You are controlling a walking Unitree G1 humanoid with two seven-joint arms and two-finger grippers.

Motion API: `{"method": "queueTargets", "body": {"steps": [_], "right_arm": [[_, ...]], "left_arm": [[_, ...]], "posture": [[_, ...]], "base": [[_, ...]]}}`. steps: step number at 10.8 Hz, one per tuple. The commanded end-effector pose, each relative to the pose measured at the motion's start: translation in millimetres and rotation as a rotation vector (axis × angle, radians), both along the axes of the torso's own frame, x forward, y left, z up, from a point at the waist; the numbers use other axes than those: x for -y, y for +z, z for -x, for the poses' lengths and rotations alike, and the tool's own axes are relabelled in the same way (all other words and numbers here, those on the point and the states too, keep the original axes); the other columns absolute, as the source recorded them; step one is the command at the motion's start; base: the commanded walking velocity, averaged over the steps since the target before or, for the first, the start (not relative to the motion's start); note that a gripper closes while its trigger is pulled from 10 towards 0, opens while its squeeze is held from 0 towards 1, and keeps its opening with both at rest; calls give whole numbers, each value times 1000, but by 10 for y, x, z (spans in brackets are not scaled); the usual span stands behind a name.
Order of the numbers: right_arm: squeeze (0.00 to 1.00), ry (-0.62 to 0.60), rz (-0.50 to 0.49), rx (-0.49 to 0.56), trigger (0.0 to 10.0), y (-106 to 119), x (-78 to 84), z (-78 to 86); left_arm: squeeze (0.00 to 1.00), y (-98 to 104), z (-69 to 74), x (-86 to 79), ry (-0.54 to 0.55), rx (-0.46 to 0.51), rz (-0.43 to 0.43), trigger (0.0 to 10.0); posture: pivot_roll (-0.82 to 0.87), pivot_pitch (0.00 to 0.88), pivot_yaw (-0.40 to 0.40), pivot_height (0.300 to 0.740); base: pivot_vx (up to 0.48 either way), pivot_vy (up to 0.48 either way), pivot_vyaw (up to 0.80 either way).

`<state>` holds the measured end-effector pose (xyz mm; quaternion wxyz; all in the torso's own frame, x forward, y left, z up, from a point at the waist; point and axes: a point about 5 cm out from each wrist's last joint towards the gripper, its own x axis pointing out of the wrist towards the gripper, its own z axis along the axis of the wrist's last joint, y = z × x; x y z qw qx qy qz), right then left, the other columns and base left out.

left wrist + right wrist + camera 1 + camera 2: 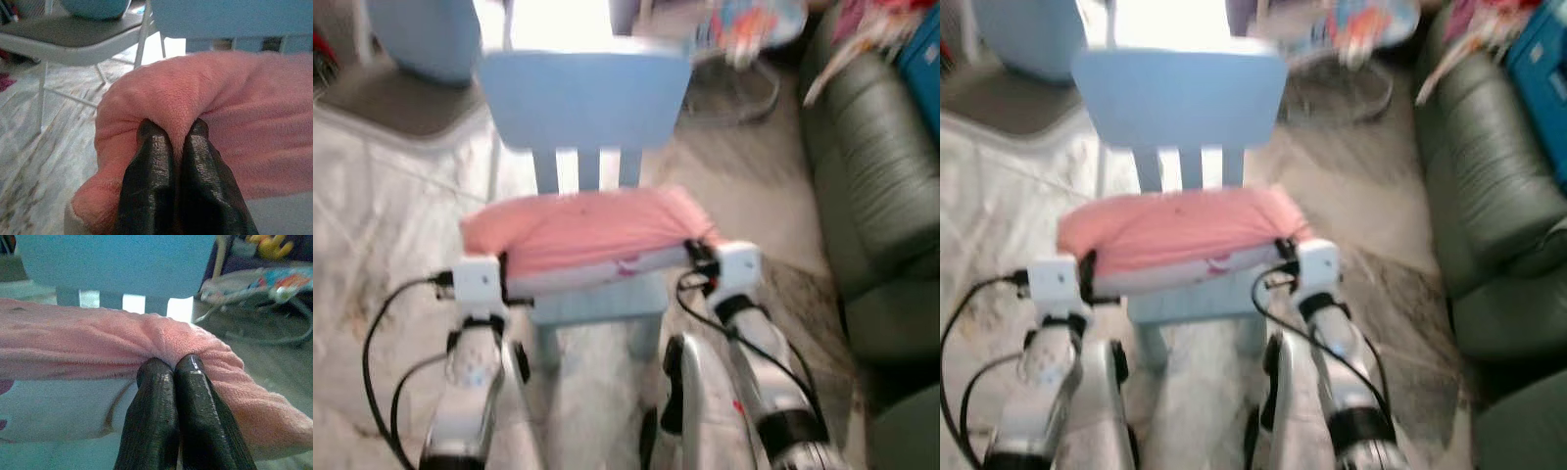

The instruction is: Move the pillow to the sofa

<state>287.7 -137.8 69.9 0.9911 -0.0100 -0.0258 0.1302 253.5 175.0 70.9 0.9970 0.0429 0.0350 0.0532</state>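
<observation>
In the air above the seat of the small blue chair (582,98), the pink pillow (582,230) is held at both ends by the robot. The left gripper (171,147) has its two black fingers pressed together on a fold of the pink plush at the pillow's left end, and the right gripper (171,374) pinches a similar fold at the right end, close to the white underside with a printed pattern.

The pillow looks soft and light. The cloth bunches and wrinkles where the fingers squeeze it, but it sags little in the middle now that it has left the seat. It is not fragile, and the fuzzy surface should not be slippery, but a grip on only a thin fold of cover could slide off if the filling pulls downward. Holding both ends at the same height seems the safest way to carry it.

The dark green sofa (876,176) stands to the robot's right, near the chair but apart from it.
</observation>
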Motion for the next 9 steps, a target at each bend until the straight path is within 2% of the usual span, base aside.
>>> {"method": "queueTargets", "body": {"steps": [1, 2, 3, 4, 6, 8, 9], "right_arm": [[0, -63, -4, 18, 0, 53, 142, 38], [0, -53, 15, 8, 3961, 26, 154, 126], [0, -62, -22, -13, 10000, 45, 150, 208], [0, -64, -29, -19, 10000, 56, 146, 210], [0, -42, -23, -32, 10000, 96, 114, 252], [0, -43, -16, -35, 10000, 151, 153, 203], [0, -39, -9, -33, 10000, 182, 159, 155]], "left_arm": [[0, 25, 32, -28, -11, 10, -27, 0], [0, 22, 54, 13, -53, -13, -29, 4353], [0, 64, 73, 91, -122, -31, 3, 10000], [0, 80, 71, 100, -120, -24, -9, 10000], [0, 40, 30, 184, -120, -55, 37, 10000], [0, 35, 30, 260, -165, -64, 101, 10000], [0, 28, -11, 298, -169, -78, 88, 10000]], "posture": [[80, 0, -75, 535], [76, 0, -74, 535], [66, 0, -69, 545], [60, 0, -68, 554], [50, 0, -89, 583], [44, 0, -95, 607], [40, 0, -97, 626]], "base": [[0, 0, 0], [0, 0, 0], [0, 0, 0], [0, 0, 0], [0, 0, 0], [0, 0, 0], [0, 0, 0]]}}
